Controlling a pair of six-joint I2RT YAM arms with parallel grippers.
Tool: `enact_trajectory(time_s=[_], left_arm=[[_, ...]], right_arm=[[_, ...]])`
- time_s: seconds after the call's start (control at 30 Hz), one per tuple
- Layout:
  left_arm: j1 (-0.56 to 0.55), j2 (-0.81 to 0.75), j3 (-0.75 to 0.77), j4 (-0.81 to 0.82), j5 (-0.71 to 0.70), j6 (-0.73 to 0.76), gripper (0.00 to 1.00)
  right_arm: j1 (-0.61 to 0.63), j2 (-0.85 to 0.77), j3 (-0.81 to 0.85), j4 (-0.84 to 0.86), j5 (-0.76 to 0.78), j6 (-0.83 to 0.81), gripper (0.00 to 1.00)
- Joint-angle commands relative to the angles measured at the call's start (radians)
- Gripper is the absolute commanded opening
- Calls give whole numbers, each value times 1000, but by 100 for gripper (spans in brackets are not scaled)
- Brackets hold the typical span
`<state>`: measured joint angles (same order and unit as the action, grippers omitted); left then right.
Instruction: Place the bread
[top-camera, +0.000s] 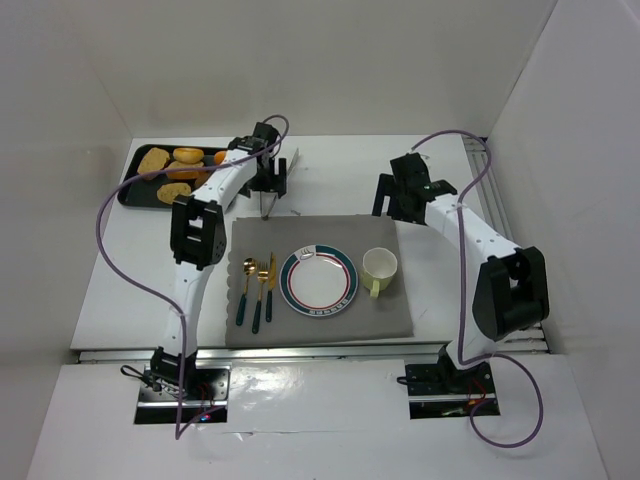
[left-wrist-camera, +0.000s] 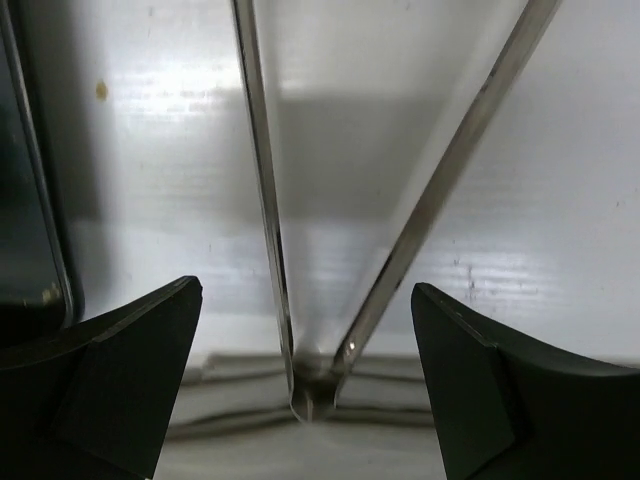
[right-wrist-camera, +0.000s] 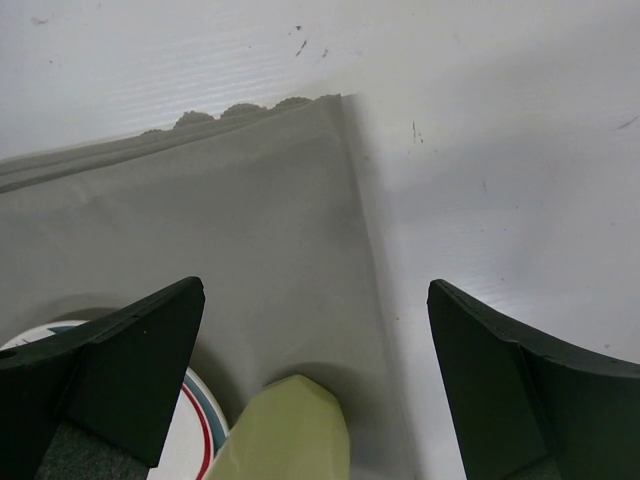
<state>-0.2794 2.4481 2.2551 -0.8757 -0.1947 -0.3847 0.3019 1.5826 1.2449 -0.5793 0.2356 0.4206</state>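
Several pieces of golden bread (top-camera: 153, 160) lie on a black tray (top-camera: 130, 187) at the table's far left. Metal tongs (top-camera: 266, 205) lie on the white table between the tray and the grey mat. My left gripper (top-camera: 272, 180) hovers over them, open. In the left wrist view the two tong arms (left-wrist-camera: 262, 200) run between the wide-apart jaws of the left gripper (left-wrist-camera: 305, 290) down to their hinge, untouched. My right gripper (top-camera: 390, 200) is open and empty over the mat's far right corner, also seen as the right gripper (right-wrist-camera: 315, 290) in its wrist view.
On the grey mat (top-camera: 400, 310) stand a ringed plate (top-camera: 318, 280), a pale green cup (top-camera: 380, 268) and gold cutlery (top-camera: 256, 285). The cup (right-wrist-camera: 285, 430) and the plate's rim (right-wrist-camera: 195, 420) show below the right jaws. White walls enclose the table.
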Motion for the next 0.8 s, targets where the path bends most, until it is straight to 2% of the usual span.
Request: enact_trajectory(time_s=[0.0, 0.33, 0.57, 0.6, 0.67, 0.7, 0.77], left_arm=[[-3, 61, 95, 14, 78, 89, 99], [29, 219, 265, 23, 107, 89, 99], [29, 250, 310, 73, 74, 141, 98], [29, 240, 299, 86, 74, 141, 83], [29, 220, 287, 95, 74, 161, 64], [29, 191, 275, 95, 74, 161, 50], [20, 157, 274, 104, 37, 184, 37]], right_arm=[[-6, 27, 63, 39, -4, -14, 100], [-6, 45, 83, 30, -4, -14, 100], [-6, 45, 51, 18, 21, -14, 100], [-6, 45, 51, 18, 12, -14, 100], [-6, 56, 62, 18, 11, -5, 100], [-6, 56, 73, 9, -2, -5, 100], [-6, 65, 73, 18, -27, -5, 100]])
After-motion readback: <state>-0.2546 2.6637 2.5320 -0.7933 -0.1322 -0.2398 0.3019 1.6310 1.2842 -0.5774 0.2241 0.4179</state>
